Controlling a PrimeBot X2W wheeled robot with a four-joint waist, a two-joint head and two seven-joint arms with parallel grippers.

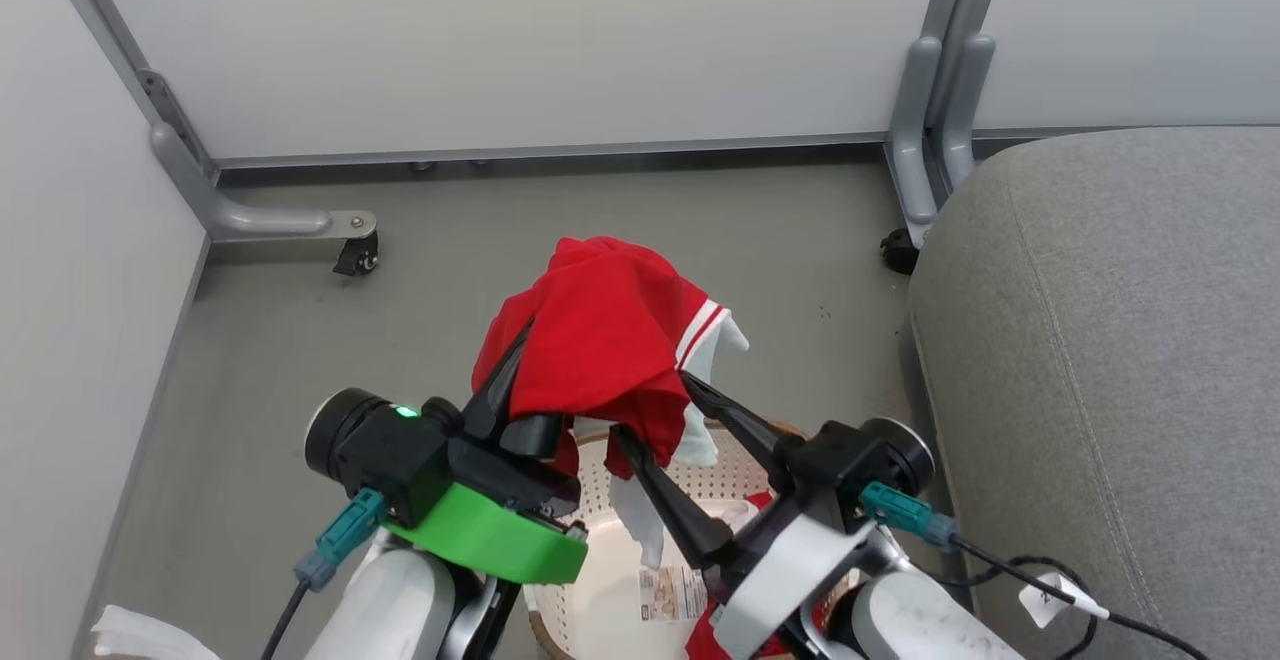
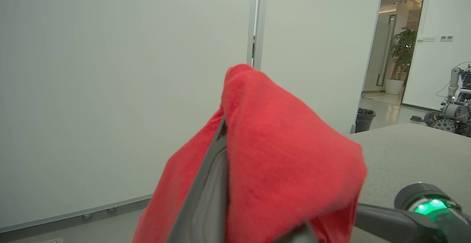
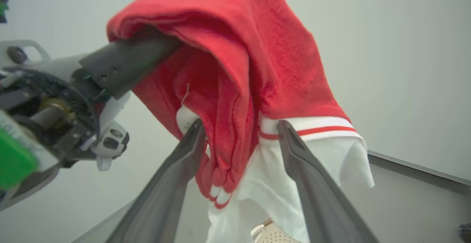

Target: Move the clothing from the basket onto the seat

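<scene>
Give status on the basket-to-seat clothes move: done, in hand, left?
Done: nothing lies on the visible part of the seat yet. In hand: the left gripper is shut on one red garment, held above the basket; the right gripper is open, its fingers straddling the hanging white-trimmed part. Left: carry this garment to the seat, then fetch the other red fabric showing in the basket.

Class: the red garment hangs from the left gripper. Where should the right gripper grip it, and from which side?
Probably the hanging fold beside the striped hem, from below on the robot's right: the garment droops from the left gripper, and the open right gripper straddles that fold.
</scene>
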